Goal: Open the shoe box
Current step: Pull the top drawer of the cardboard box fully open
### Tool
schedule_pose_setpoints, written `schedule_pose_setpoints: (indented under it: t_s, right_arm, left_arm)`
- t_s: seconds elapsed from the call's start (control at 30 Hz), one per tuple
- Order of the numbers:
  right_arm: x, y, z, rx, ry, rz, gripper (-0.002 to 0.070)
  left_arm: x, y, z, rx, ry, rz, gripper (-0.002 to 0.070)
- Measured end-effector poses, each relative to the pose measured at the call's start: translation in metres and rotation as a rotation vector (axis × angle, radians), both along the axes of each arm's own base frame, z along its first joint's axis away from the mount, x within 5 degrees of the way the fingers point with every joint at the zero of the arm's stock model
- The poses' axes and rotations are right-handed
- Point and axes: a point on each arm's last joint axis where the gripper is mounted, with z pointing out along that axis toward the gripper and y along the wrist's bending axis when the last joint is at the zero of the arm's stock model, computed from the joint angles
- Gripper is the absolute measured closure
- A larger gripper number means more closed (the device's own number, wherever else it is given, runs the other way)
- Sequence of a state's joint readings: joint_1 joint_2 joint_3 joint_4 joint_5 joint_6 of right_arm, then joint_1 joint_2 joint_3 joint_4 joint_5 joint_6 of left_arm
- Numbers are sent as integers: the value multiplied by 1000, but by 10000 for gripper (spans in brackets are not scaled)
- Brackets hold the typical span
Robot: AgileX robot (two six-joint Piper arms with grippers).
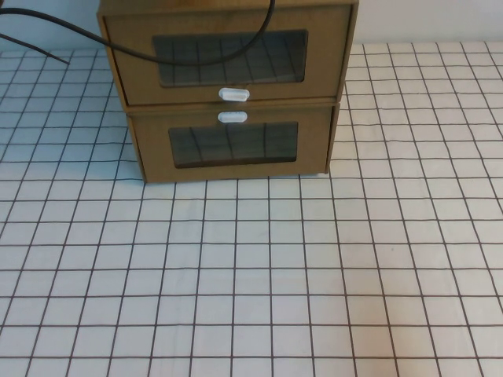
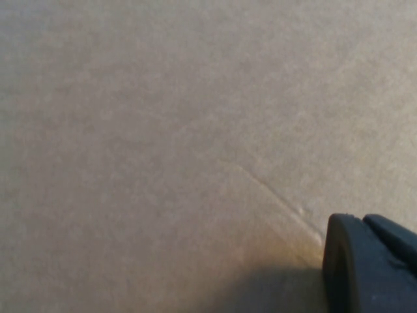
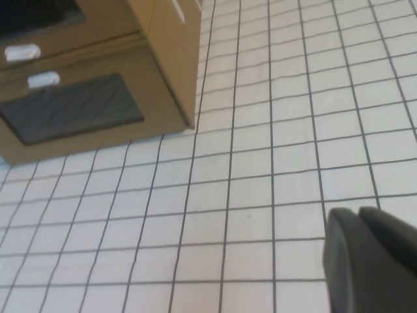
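Observation:
Two brown cardboard shoe boxes are stacked at the back of the table, the upper box [image 1: 228, 55] on the lower box [image 1: 232, 145]. Each front has a dark window and a white handle: the upper handle [image 1: 233, 94] and the lower handle [image 1: 232, 117]. Both fronts are closed. Neither arm shows in the high view. My left gripper [image 2: 361, 218] is shut, empty and very close to a plain cardboard surface [image 2: 163, 130]. My right gripper [image 3: 357, 212] is shut and empty above the table, off to the right of the lower box [image 3: 71, 111] and its handle [image 3: 43, 79].
A black cable [image 1: 157, 55] hangs across the upper box's front. The table is covered by a white cloth with a black grid [image 1: 251, 275]. A pale wall [image 1: 432, 20] stands behind the boxes.

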State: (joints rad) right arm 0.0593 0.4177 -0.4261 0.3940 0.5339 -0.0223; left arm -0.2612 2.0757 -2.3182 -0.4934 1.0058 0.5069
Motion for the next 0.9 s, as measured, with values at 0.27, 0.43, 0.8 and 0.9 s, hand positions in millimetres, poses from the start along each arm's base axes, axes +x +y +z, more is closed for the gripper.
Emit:
schedule_pose_setpoints:
  t_s: [0.27, 0.43, 0.8, 0.9]
  right_arm:
    - [45, 11, 19, -121, 230, 174, 689]
    - [81, 18, 27, -168, 306, 257, 689]
    - [132, 100, 37, -321, 311, 555, 689]
    - [139, 128, 37, -431, 298, 617, 689]
  left_arm:
    - [0, 0, 0, -1, 1, 1, 677]
    - [0, 0, 0, -2, 2, 2, 677]
    - [0, 0, 0, -2, 2, 2, 677]
    - [0, 0, 0, -2, 2, 2, 677]
